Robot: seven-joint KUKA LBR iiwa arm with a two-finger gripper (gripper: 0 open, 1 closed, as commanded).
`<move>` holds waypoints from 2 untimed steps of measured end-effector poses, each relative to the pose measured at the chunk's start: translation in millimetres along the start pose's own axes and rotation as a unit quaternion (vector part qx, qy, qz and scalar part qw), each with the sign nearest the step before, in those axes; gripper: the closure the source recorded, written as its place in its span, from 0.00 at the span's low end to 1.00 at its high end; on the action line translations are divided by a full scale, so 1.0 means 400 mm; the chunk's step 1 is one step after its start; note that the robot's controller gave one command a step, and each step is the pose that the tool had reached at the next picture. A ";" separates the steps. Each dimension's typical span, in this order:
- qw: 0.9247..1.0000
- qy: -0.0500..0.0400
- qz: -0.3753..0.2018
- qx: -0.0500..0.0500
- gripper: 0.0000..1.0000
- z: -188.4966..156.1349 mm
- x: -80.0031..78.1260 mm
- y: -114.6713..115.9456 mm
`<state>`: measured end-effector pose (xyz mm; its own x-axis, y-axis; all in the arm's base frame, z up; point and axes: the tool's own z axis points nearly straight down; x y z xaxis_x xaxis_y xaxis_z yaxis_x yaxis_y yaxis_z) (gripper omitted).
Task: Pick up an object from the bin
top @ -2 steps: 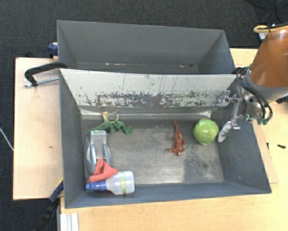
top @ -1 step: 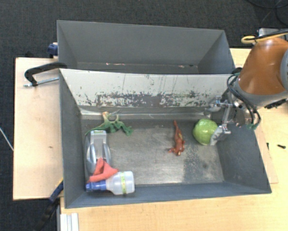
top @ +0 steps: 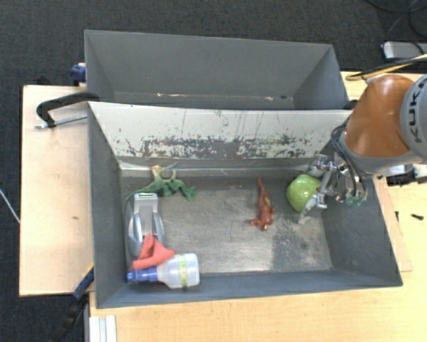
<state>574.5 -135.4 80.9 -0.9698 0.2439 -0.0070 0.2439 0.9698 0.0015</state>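
Six loose things lie on the floor of the grey bin, and several are hard to read. Nearest, in the front left corner, a clear plastic bottle lies on its side with its blue cap pointing left. A red-pink soft piece is draped over the bottle's neck, and what it is cannot be made out. Just behind it a clear, glossy packet lies flat, its front end covered by the red piece. Near the middle of the floor, well apart from these, is a small orange-red toy figure, too small to name. At the back left, close to the foot of the far wall, lies a green toy lizard with a pale tail end. On the right, towards the back, sits a round green ball. The claw is pressed up against the ball's right side, touching it. Its metal parts crowd together there, so whether it is spread or clamped on the ball cannot be told. Behind it the arm's orange cover rises over the bin's right rim.
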 end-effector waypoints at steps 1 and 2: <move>1.000 0.000 0.000 0.000 1.00 0.000 0.000 0.000; 1.000 0.001 0.007 0.000 1.00 -0.127 -0.002 -0.010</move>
<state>574.0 -139.4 131.8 -0.9665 0.2565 -0.0050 0.2565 0.9666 0.0008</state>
